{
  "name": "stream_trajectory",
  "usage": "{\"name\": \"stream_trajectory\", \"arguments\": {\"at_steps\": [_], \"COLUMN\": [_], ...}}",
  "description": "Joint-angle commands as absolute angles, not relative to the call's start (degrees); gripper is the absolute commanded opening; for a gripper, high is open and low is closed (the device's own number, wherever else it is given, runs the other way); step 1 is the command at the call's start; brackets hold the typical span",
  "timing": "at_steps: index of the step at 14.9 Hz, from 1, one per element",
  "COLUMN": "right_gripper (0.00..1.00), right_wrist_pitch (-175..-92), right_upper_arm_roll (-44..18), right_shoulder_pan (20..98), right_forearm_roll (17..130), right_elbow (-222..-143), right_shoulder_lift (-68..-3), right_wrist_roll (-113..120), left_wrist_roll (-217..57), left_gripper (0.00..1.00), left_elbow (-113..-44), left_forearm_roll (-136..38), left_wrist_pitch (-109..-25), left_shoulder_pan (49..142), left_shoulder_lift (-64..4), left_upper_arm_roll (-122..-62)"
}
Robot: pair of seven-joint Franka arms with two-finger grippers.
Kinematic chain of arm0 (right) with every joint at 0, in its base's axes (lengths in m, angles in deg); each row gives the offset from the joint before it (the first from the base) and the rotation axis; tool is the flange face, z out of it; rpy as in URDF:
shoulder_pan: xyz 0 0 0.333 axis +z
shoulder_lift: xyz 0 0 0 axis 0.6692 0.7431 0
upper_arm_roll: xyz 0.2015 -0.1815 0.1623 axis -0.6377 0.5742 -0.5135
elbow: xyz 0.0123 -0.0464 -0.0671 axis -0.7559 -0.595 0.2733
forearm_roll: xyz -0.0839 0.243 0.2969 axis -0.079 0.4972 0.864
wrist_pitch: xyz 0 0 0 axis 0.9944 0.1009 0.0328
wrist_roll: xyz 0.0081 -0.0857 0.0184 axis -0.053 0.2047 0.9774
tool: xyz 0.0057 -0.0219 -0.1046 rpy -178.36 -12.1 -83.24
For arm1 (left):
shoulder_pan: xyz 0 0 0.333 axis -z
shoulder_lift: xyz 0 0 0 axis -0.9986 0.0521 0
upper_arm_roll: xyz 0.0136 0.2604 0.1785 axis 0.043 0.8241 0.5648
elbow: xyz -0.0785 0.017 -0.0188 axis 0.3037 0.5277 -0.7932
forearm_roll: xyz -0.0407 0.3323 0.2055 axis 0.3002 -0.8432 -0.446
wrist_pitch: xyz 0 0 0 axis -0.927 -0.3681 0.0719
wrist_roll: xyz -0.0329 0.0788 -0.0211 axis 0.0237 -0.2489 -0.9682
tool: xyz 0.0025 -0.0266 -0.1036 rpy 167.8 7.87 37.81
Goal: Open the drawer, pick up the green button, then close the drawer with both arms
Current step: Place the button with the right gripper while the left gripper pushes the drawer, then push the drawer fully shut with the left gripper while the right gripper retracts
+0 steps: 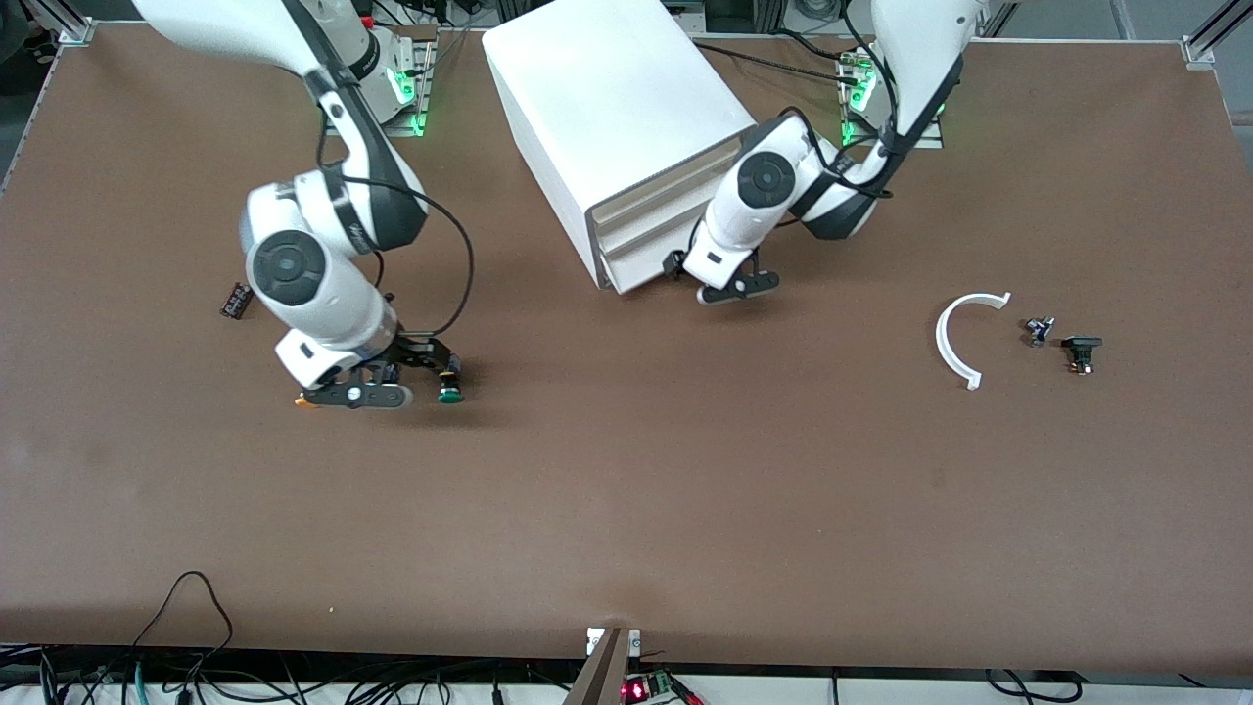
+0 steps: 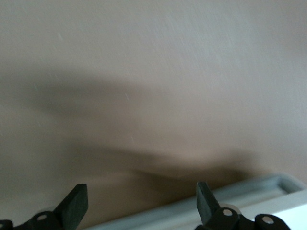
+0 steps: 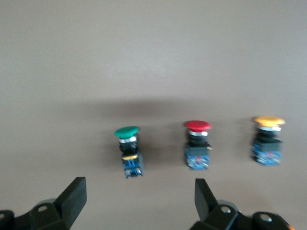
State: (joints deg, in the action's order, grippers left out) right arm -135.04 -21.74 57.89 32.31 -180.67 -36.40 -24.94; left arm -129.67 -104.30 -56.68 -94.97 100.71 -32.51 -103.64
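The green-capped button [image 1: 450, 394] stands on the table toward the right arm's end, and in the right wrist view [image 3: 128, 151] it is beside a red-capped one [image 3: 197, 151] and a yellow-capped one [image 3: 267, 146]. My right gripper [image 1: 387, 382] hangs well above this row, open and empty [image 3: 139, 201]. The white cabinet [image 1: 607, 108] stands at the table's middle, near the bases. My left gripper [image 1: 729, 286] is low in front of its lowest drawer [image 1: 646, 269], open and empty [image 2: 141, 203]. A cream-white drawer rim [image 2: 268, 191] shows by its fingertips.
A small black part [image 1: 235, 299] lies near the right arm's elbow. A white curved strip [image 1: 964, 338] and two small dark parts [image 1: 1040, 330] [image 1: 1081, 352] lie toward the left arm's end. The yellow cap [image 1: 303, 399] peeks out beside the right gripper.
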Motion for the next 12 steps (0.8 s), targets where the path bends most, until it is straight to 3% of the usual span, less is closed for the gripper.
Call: {"name": "stream_trajectory", "arguments": {"at_steps": [1, 5, 12], "right_gripper": [1.0, 1.0, 1.0], "right_wrist_pitch": [-125.37, -116.04, -110.66], "right_upper_arm_roll": [-22.61, -23.14, -22.27], "right_shoulder_pan": [55.9, 50.28, 45.35], "right_forearm_roll": [33.18, 33.1, 29.85], "right_elbow": [-172.34, -164.34, -164.32], "right_shoulder_lift": [-35.72, -37.3, -44.42], "right_wrist_roll": [-25.94, -25.24, -24.1], "left_wrist_roll": [-130.37, -130.37, -130.37], "left_gripper": [1.0, 1.0, 1.0], "left_elbow": [-106.4, -106.66, -107.1], "left_forearm_roll": [-57.1, -57.1, -57.1], "left_wrist_pitch": [-92.15, -90.82, -89.59], "left_shoulder_pan": [99.93, 99.58, 98.09], "left_shoulder_lift": [-35.4, -35.84, -38.82], "left_upper_arm_roll": [-105.19, -106.32, -112.92]}}
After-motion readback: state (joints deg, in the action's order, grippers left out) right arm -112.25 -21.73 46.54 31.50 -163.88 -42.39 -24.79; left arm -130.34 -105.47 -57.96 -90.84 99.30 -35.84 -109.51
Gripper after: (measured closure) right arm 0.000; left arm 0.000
